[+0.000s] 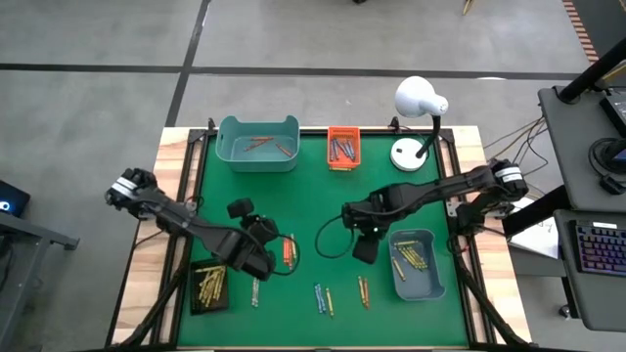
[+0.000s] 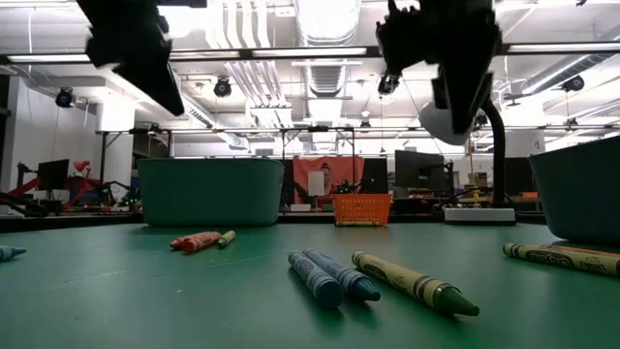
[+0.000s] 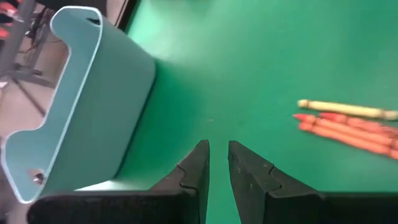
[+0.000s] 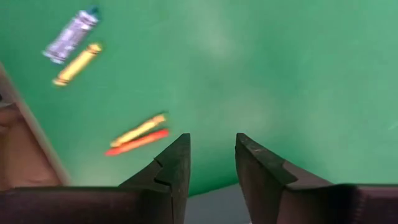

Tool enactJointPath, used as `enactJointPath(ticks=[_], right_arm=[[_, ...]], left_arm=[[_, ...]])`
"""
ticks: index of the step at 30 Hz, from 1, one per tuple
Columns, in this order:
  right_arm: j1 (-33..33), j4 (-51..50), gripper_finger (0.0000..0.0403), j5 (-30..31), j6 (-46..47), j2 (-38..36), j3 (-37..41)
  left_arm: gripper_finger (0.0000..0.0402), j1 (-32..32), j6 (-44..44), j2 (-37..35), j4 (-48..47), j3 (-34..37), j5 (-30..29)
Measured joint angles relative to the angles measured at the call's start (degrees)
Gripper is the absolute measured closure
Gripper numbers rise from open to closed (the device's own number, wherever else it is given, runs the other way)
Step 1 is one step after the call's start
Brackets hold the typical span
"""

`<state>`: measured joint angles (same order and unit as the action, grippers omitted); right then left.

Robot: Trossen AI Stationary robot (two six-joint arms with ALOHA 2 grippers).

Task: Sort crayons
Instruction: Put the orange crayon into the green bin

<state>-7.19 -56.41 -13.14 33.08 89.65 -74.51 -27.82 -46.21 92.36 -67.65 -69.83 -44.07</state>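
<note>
Left gripper (image 3: pixel 217 165): fingers nearly together with a narrow gap, nothing between them, held above the green mat (image 1: pixel 323 205) with the rear teal bin (image 3: pixel 81 106) ahead of it and a cluster of orange-red crayons (image 3: pixel 348 132) topped by one pale yellow crayon (image 3: pixel 345 109) lying off to one side. Right gripper (image 4: pixel 211 165): fingers apart, empty, raised over the mat beside the near-right teal tray (image 1: pixel 416 264), with a yellow-and-red pair (image 4: pixel 138 135) and a blue-grey and yellow pair (image 4: pixel 73 43) on the mat beyond. Step in hand, as judged: between placements, both arms unloaded, the next pick not yet begun. Next move calls for lowering one gripper over a single loose crayon, fingers straddling its width, closing, then carrying it to the container of matching colour. Containers, four: rear teal bin holding orange-red crayons; small orange basket (image 1: pixel 342 149) holding blue-grey ones; near-right teal tray holding a yellowish heap; black tray (image 1: pixel 208 286) at the front left holding yellow-gold ones. Loose crayons on the mat, in four groups: orange-red cluster (image 1: pixel 290 252) by the left gripper, about four; one pale stick (image 1: pixel 255 291) near the black tray; blue-grey pair with a yellow (image 1: pixel 323 298), three; yellow and red pair (image 1: pixel 363 290), two. Exact counts inside the containers cannot be told. Also present: one white desk lamp (image 1: pixel 419 101) at the rear right.
</note>
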Motion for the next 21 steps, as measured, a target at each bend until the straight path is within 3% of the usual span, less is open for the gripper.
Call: enactJointPath(ticks=[4, 10, 21], right_arm=[[-2.75, 0.15, 0.0295, -3.86, 9.36, 0.04, -1.40], [-7.46, 0.02, 0.0301, -5.39, 21.70, 1.87, -3.89], [-13.02, -0.40, 0.0307, -4.77, 32.02, 9.37, -10.35]], left_arm=[[0.0359, 2.02, 6.21, -0.05, -0.98, 0.46, -0.98], [0.0359, 2.15, 13.40, -2.68, -2.22, 0.62, -8.20], [0.0359, 1.73, 12.89, -12.04, -2.78, 0.64, -12.40]])
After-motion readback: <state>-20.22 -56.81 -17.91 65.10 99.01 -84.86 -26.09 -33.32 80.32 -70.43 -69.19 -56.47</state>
